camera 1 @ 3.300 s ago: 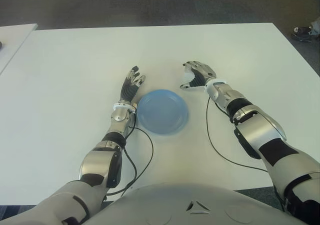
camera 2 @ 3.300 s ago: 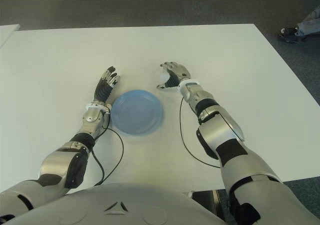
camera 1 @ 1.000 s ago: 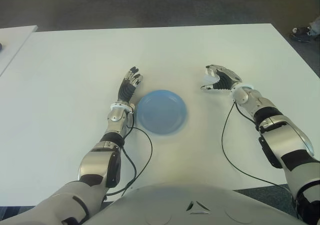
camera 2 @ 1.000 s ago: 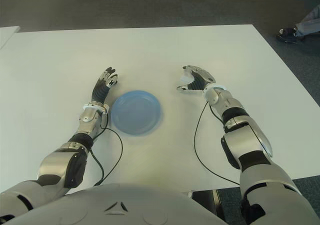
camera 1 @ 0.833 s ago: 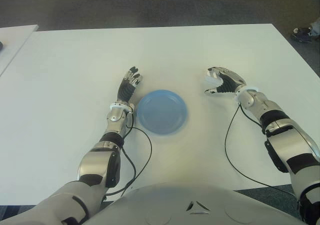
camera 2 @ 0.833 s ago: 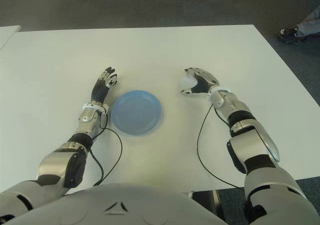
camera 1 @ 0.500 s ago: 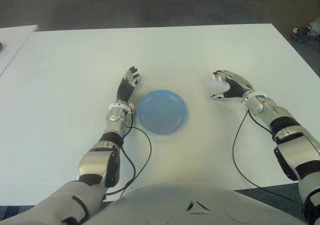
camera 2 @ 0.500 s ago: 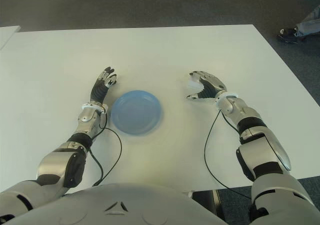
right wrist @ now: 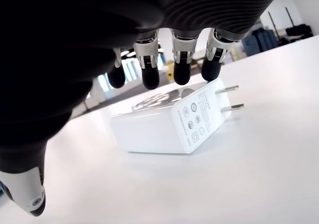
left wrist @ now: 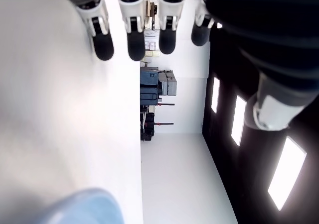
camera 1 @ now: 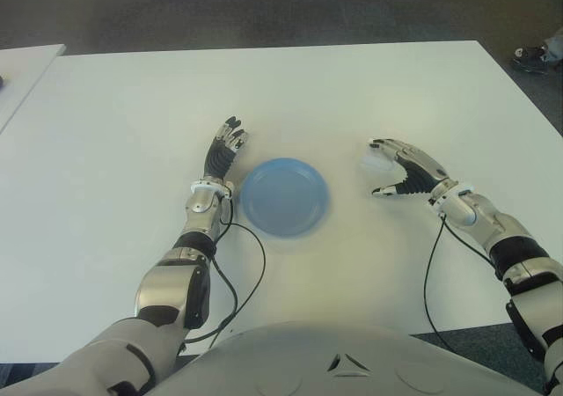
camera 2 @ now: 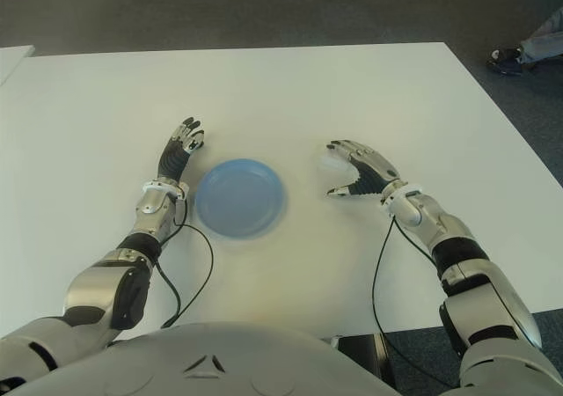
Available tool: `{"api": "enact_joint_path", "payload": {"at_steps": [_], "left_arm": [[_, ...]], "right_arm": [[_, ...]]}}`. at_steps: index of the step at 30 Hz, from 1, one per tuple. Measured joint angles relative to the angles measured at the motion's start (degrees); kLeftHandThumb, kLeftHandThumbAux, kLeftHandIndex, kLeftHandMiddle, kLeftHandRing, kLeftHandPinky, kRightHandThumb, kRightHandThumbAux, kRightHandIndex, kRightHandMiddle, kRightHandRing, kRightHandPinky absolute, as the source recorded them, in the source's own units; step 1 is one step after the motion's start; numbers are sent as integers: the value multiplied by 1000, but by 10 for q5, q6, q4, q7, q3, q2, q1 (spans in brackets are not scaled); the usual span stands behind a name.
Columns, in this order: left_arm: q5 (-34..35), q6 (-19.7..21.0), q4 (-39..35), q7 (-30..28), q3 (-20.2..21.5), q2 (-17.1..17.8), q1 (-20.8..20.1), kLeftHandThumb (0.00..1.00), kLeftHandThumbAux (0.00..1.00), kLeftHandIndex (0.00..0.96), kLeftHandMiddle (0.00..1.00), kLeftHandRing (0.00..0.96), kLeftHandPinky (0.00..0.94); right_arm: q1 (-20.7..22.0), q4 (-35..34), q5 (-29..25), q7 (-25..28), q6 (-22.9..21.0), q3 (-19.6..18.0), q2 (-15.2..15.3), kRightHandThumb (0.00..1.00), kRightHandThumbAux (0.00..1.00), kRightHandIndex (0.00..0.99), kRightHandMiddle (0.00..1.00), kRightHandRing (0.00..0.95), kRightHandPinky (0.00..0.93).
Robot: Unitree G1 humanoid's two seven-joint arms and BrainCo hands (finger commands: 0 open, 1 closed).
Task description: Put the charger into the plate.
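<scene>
Right hand (camera 1: 406, 169) over counter (camera 1: 352, 88), right of blue plate (camera 1: 284, 196), fingers spread, gripping nothing. White charger (right wrist: 169, 123) lies on counter just under fingertips (right wrist: 149, 79), apparently not touching. Left hand (camera 1: 224, 147) open, left of plate. Since earlier frames right hand moved rightward away from plate, fingers uncurled off charger.

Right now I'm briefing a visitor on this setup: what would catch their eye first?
The round blue plate stands out mid-table on the white table, holding nothing. To its right lies a white block-shaped charger with two prongs, under the open right hand. The open left hand shows beside the plate's left edge.
</scene>
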State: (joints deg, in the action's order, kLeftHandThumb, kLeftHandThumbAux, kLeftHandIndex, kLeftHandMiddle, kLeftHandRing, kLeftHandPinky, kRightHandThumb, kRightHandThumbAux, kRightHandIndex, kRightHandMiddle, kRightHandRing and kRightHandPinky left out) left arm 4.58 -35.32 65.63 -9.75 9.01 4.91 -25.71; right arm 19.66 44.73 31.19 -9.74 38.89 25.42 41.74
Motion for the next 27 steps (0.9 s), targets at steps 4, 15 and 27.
{"api": "enact_joint_path", "payload": {"at_steps": [4,15,27], "left_arm": [[0,1,1,0,0,0,-1,0,542,0,98,129,161],[0,1,1,0,-1,0,-2,0,544,0,105,137,166],[0,5,0,0,-1,-1,-2,0,541,0,100,131,158]], "right_arm": [[-19,-24,0,0,3,-4,0,0,609,0,0,31,0],[-49,-72,2,4,4,-12,0,0,601,0,0,68,0],[-75,-94,-1,8,19,-26,0,0,626,0,6,24,22]]}}
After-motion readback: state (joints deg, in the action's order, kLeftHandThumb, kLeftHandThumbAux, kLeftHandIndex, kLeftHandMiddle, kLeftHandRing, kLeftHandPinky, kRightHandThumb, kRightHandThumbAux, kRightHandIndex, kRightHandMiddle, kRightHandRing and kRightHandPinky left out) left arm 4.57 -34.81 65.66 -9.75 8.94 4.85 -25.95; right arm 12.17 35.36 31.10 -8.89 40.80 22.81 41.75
